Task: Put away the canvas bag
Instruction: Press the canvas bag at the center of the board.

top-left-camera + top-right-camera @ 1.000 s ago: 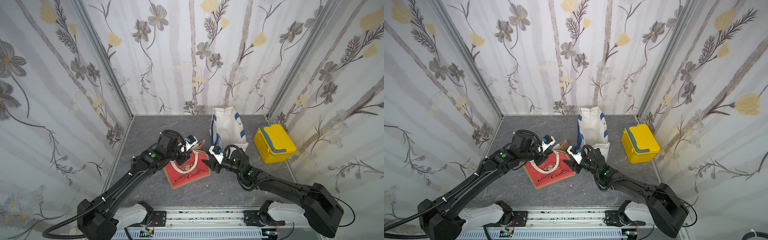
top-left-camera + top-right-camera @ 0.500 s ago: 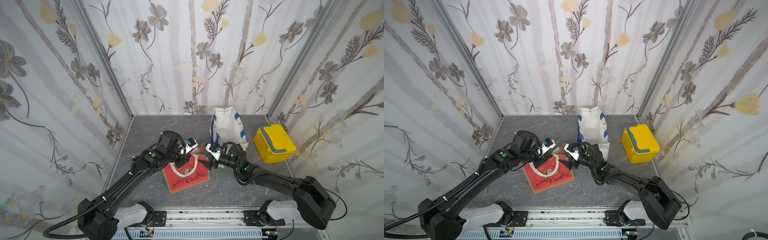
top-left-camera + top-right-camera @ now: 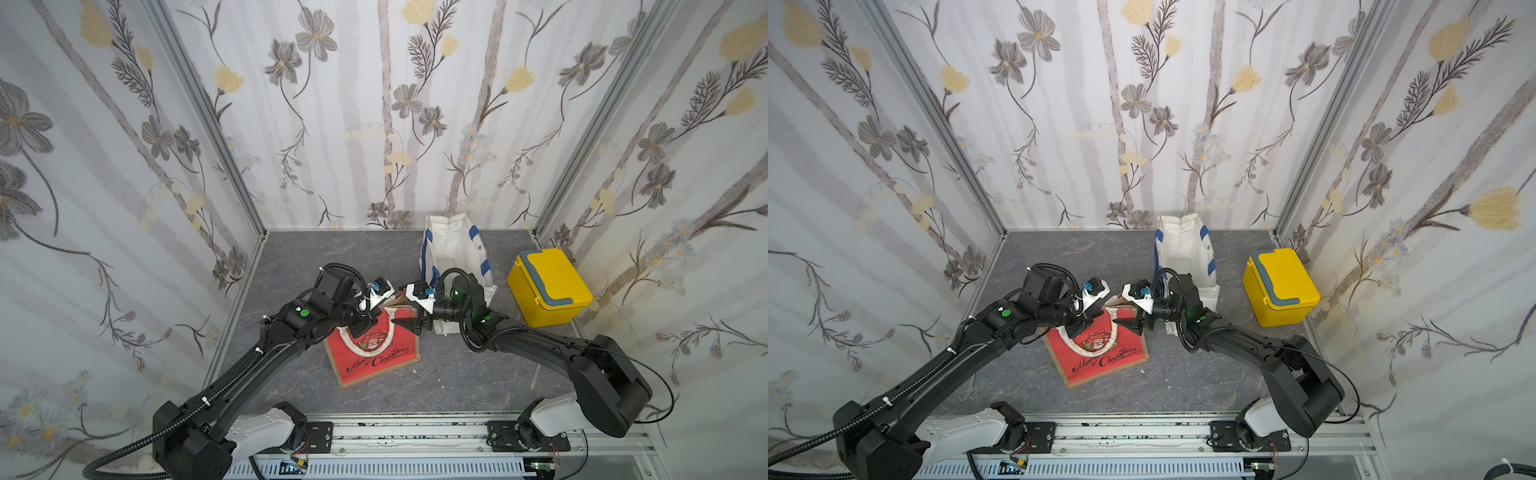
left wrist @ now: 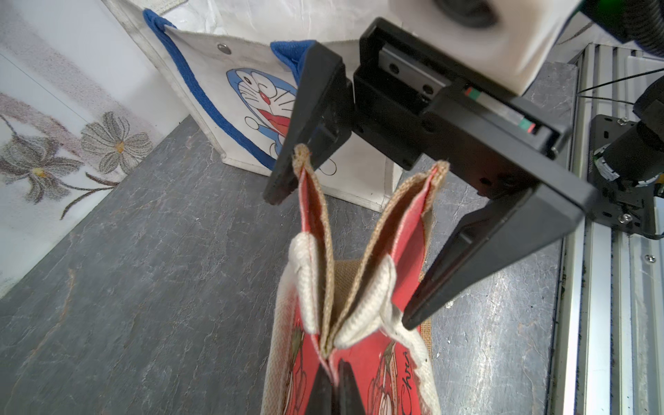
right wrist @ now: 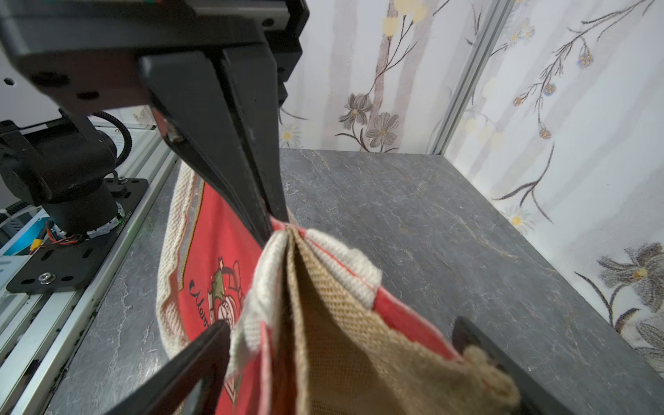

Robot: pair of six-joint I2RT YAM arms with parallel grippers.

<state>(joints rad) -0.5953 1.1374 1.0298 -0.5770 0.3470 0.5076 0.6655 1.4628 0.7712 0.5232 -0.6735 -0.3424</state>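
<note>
Left wrist | left claw [image 4: 328, 388] clamped on red canvas bag [image 4: 409, 251] | right claw [image 4: 341, 258] spread astride its rim | white tote [image 4: 222, 107] behind

Red bag [image 5: 215, 244]: matt red cloth face; coarse woven burlap lining, frayed between the right gripper [image 4: 343, 257] jaws; ribbed off-white webbing handles beside the left gripper [image 5: 273, 224] jaws. Jaws: smooth matt black plastic.

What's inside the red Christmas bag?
Through the mouth of the red Christmas bag only tan woven lining shows. The left gripper pinches one end shut, and folded cloth hides the bottom.
</note>
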